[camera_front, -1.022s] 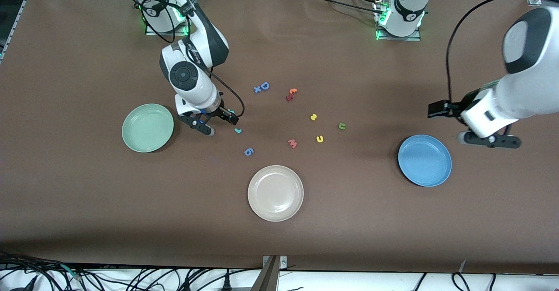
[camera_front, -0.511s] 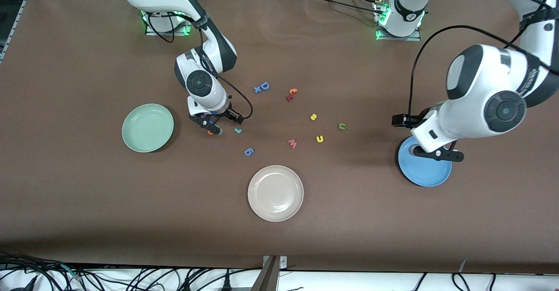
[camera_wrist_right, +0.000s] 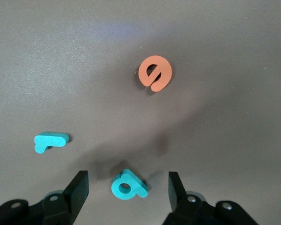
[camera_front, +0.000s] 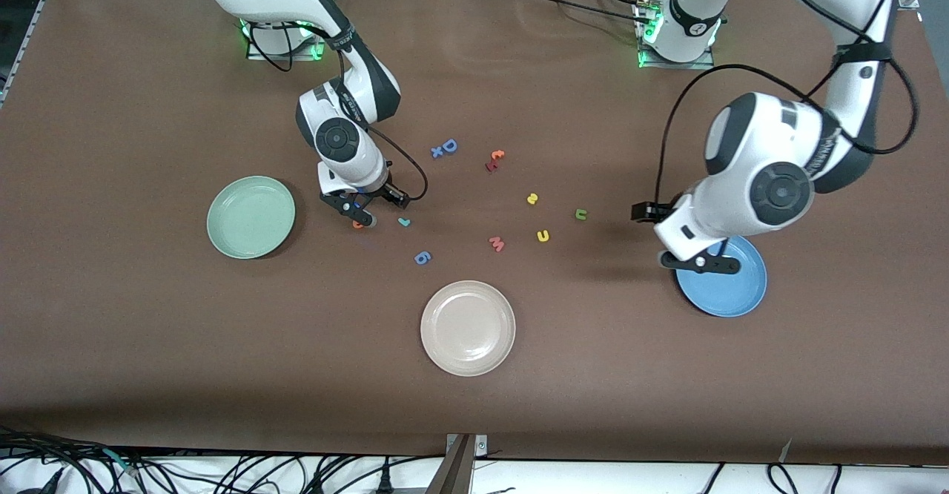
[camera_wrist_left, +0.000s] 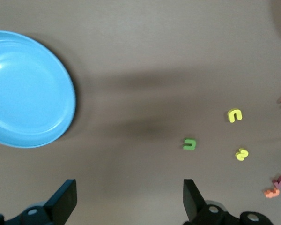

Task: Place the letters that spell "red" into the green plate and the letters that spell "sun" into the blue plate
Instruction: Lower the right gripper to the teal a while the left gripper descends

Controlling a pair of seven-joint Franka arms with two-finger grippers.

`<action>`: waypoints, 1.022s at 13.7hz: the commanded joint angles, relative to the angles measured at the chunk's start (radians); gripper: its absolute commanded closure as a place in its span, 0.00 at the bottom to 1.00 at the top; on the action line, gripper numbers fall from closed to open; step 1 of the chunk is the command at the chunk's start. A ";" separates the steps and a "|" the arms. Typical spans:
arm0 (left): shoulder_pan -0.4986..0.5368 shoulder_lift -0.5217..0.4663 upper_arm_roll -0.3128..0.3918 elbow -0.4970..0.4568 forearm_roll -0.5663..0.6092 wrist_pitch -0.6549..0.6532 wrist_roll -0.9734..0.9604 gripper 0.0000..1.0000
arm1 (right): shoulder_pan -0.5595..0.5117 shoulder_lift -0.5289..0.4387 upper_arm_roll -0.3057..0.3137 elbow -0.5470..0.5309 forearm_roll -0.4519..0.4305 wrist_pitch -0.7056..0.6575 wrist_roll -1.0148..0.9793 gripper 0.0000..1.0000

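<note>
Right claw point(camera_wrist_right: 126, 190), jaws apart and low over the counter point(camera_front: 148, 346) beside the green plate point(camera_front: 250, 217), straddles the teal d point(camera_wrist_right: 128, 185) but may clip the nearby e point(camera_wrist_right: 155, 73) or r point(camera_wrist_right: 50, 141); left claw point(camera_wrist_left: 129, 201) hovers spread beside the blue plate point(camera_wrist_left: 23, 89).

— Where does the right arm stand?
— It reaches out from its base and bends down steeply, so that the right tool point(camera_front: 358, 214) points straight at the desk, low over it. Its fingers point(camera_wrist_right: 79, 190) stand apart with a gap between them.
— And the left arm?
— It arches high from its base, elbow raised, wrist turned downward. The left tool point(camera_front: 700, 262) hangs above the desk toward that arm's end, its fingers point(camera_wrist_left: 65, 200) spread wide with nothing between them.
</note>
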 commanded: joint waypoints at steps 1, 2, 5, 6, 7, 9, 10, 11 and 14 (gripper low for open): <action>-0.020 -0.027 0.001 -0.130 -0.018 0.146 -0.017 0.00 | 0.000 0.015 0.005 -0.013 0.017 0.039 0.032 0.23; -0.023 -0.039 -0.013 -0.180 -0.018 0.218 -0.040 0.00 | 0.000 0.022 0.006 -0.011 0.018 0.045 0.037 0.23; -0.024 -0.055 -0.061 -0.290 -0.017 0.384 -0.097 0.00 | 0.000 0.029 0.006 -0.011 0.044 0.061 0.037 0.23; -0.024 -0.056 -0.070 -0.320 -0.017 0.438 -0.110 0.00 | 0.000 0.029 0.006 -0.011 0.046 0.061 0.037 0.23; -0.024 -0.056 -0.087 -0.352 -0.015 0.489 -0.120 0.00 | 0.000 0.029 0.006 -0.011 0.046 0.061 0.037 0.32; -0.027 -0.053 -0.095 -0.414 -0.006 0.587 -0.133 0.00 | 0.000 0.029 0.011 -0.010 0.061 0.061 0.037 0.36; -0.033 -0.052 -0.095 -0.440 -0.004 0.625 -0.135 0.00 | 0.000 0.029 0.014 -0.008 0.069 0.059 0.037 0.36; -0.040 -0.046 -0.095 -0.458 -0.004 0.656 -0.135 0.00 | 0.000 0.029 0.015 -0.008 0.072 0.059 0.037 0.36; -0.064 -0.024 -0.095 -0.479 -0.004 0.691 -0.137 0.00 | 0.000 0.029 0.020 -0.010 0.073 0.056 0.037 0.35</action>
